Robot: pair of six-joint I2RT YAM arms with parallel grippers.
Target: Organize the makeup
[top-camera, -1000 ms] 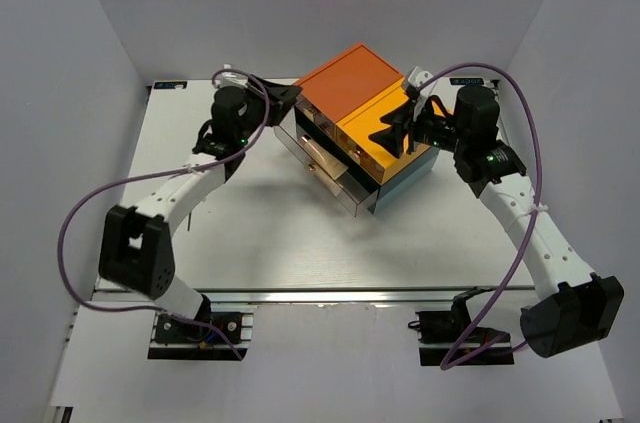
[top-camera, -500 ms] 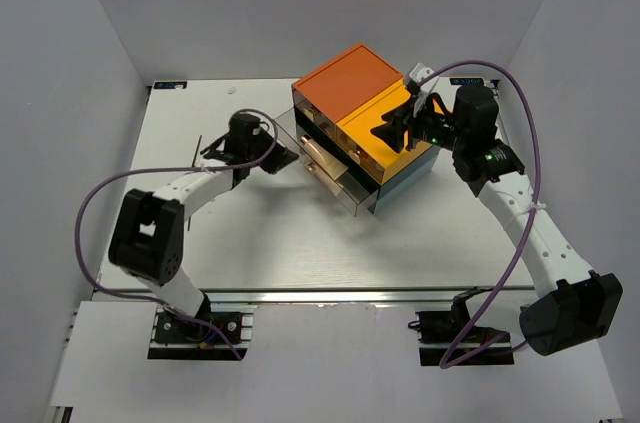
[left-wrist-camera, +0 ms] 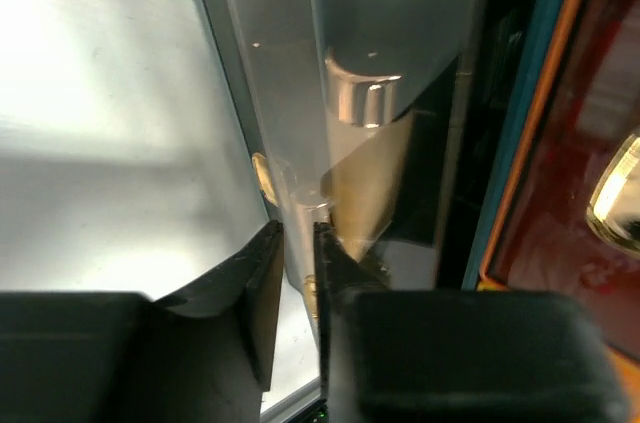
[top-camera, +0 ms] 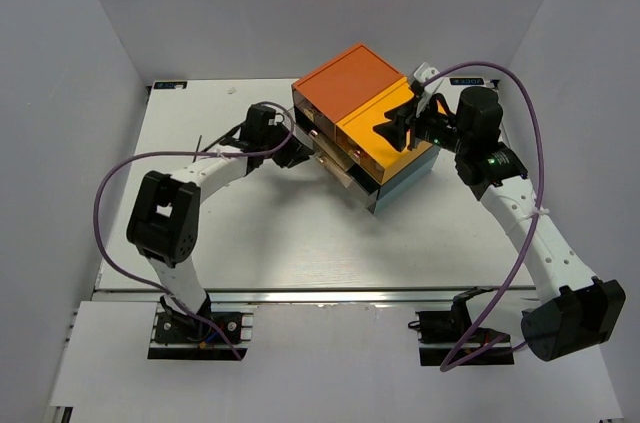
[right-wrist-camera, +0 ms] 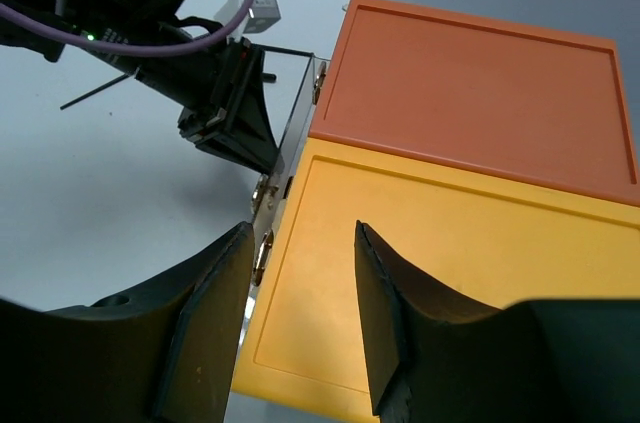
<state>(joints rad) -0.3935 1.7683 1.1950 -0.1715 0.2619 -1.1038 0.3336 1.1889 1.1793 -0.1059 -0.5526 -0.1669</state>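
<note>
On the left, a thin black stick [top-camera: 200, 141] of the makeup lies alone on the table [top-camera: 300, 253], beneath the left forearm and well apart from the drawer box. A tan tube with a shiny cap shows in the clear drawer (presumably more is inside the drawers, but the clear fronts are too glary to tell).

A second ago the left gripper [top-camera: 292, 149] was back by the box's rear corner and a clear drawer [top-camera: 335, 171] stood far out toward the near left. Now the arm has swung in against the drawer's front, and the drawer has gone most of the way home. In the left wrist view the fingers [left-wrist-camera: 262, 273] are drawn nearly together, with only a slit between them, at a small brass knob [left-wrist-camera: 365, 93]. Whether the knob is pinched I cannot tell. My reading is that one compartment is being closed off, so the loose stick is what remains.

The drawer box [top-camera: 350, 78] sits cornerwise at mid-back, leaving broad bare table in front and to the left. The left elbow has room, though the stick lies beneath the forearm.

On the right, the right gripper [right-wrist-camera: 300, 243] hovers over the yellow lid [top-camera: 375, 133], fingers spread and holding nothing, steadying at most
</note>
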